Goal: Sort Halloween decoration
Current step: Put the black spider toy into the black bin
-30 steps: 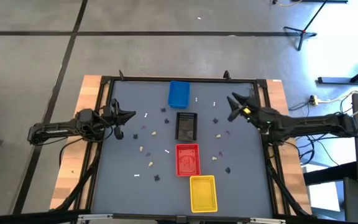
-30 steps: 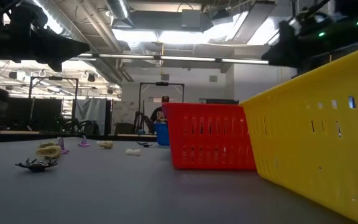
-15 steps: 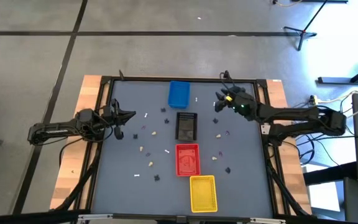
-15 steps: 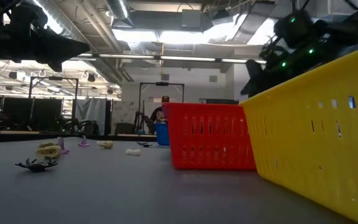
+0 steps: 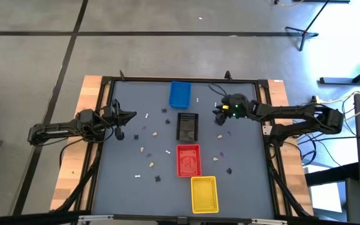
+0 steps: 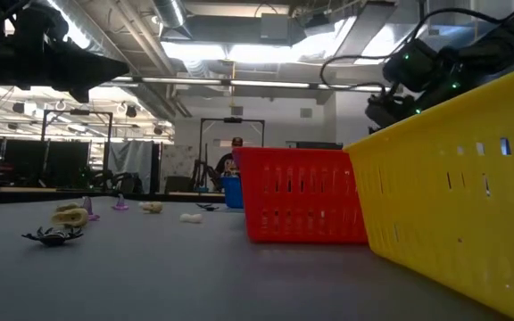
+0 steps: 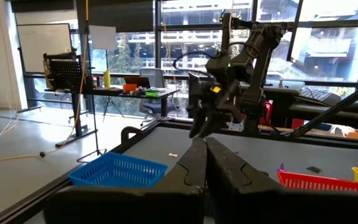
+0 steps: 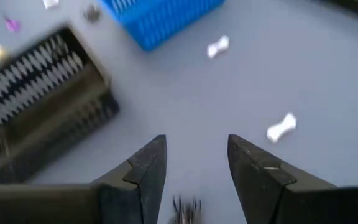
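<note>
The right gripper (image 8: pixel 194 165) hovers with jaws apart and empty, just beside the black tray (image 5: pixel 187 127), above a small dark decoration (image 8: pixel 185 205) on the tabletop (image 5: pixel 249 181). Two white bone pieces (image 8: pixel 282 127) lie nearby. The left gripper (image 5: pixel 125 117) waits well apart from that tray, jaws closed on nothing.

Risk: the dark piece is tiny and flat; jaws closing off-centre could push it aside.

Count: four trays, blue (image 5: pixel 179 94), black, red (image 5: pixel 189 160) and yellow (image 5: pixel 204 194); roughly twenty loose decorations scattered around them.

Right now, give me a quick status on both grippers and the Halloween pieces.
Right gripper open, empty, above a small dark piece by the black tray. Left gripper shut, parked at table's left edge. Decorations scattered on the table. Nothing blocking.
</note>
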